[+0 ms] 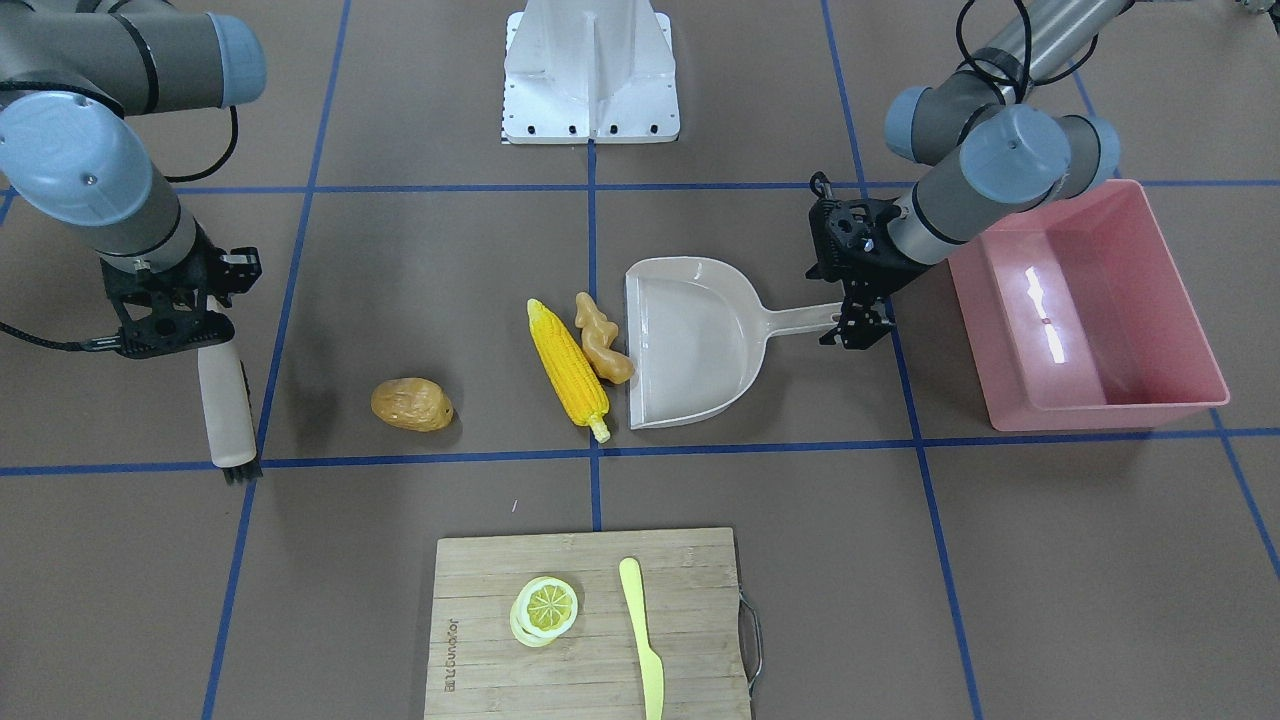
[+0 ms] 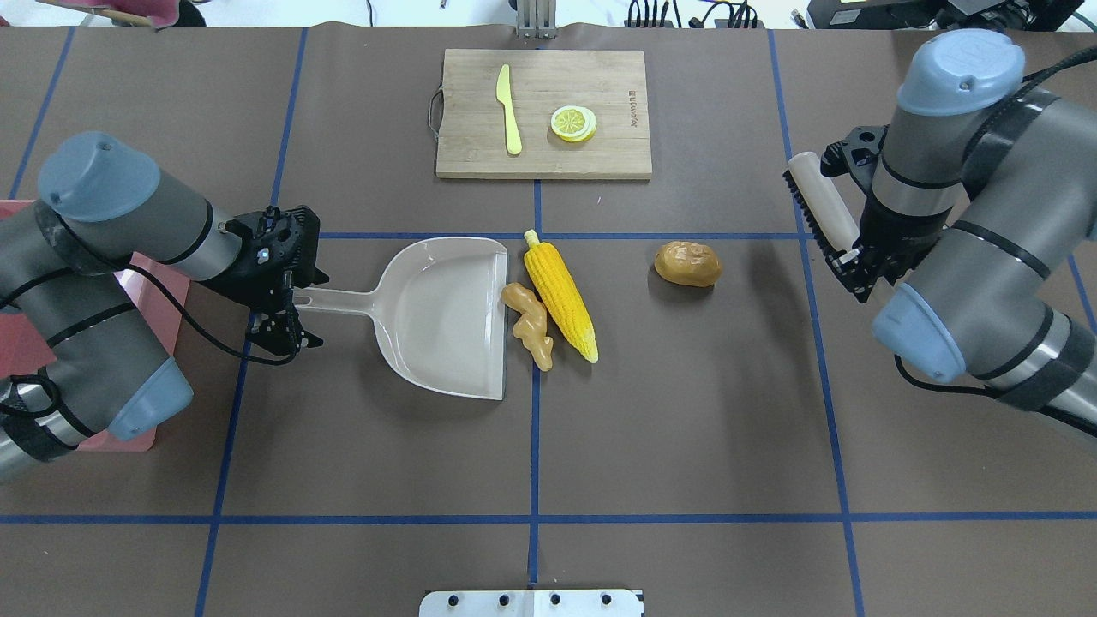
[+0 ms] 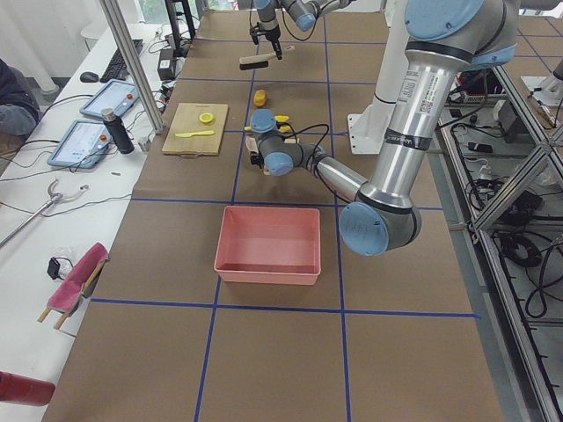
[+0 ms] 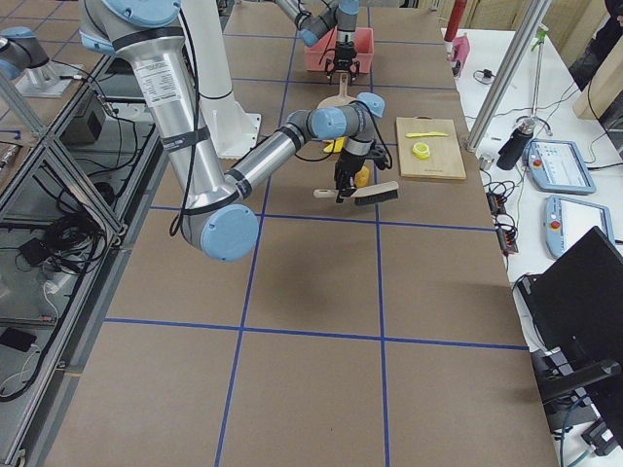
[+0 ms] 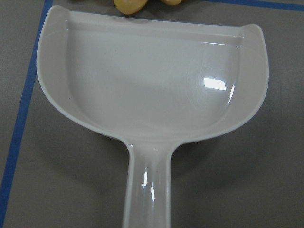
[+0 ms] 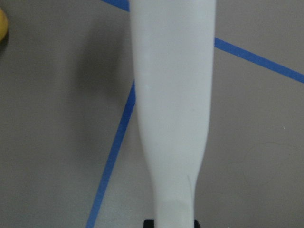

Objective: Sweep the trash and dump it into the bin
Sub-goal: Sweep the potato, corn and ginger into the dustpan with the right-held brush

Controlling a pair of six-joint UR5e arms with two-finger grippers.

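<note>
The yellow corn cob (image 2: 561,296) and the tan ginger root (image 2: 529,324) lie side by side at the open lip of the beige dustpan (image 2: 441,313). The ginger touches the lip. The brown-orange potato (image 2: 688,263) lies apart, further right. My left gripper (image 2: 291,302) is open at the dustpan's handle; the left wrist view shows the pan (image 5: 152,85) empty. My right gripper (image 2: 848,251) is shut on a white brush (image 2: 821,201), held right of the potato. The pink bin (image 1: 1085,310) stands beyond the left arm, empty.
A wooden cutting board (image 2: 543,111) at the far middle holds a yellow-green knife (image 2: 507,107) and a lemon slice (image 2: 573,122). The robot's white base (image 1: 590,75) is at the near edge. Blue tape lines cross the brown table.
</note>
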